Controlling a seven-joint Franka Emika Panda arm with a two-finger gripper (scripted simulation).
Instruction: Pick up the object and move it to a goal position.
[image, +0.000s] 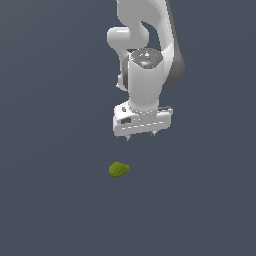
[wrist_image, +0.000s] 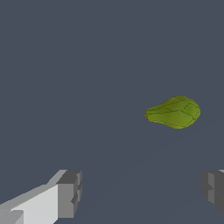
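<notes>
The object (image: 119, 169) is a small lumpy olive-green blob lying on the dark grey floor, below my white gripper (image: 141, 135) and a little toward the exterior view's left. The wrist view shows the object (wrist_image: 173, 112) as a pear-like green lump, apart from both fingers (wrist_image: 70, 192). My gripper (wrist_image: 140, 189) is open, its fingers spread wide with nothing between them. It hangs above the floor, clear of the object.
The white arm (image: 145, 45) rises behind the gripper toward the exterior view's upper edge. A plain dark grey surface (image: 50, 150) fills both views.
</notes>
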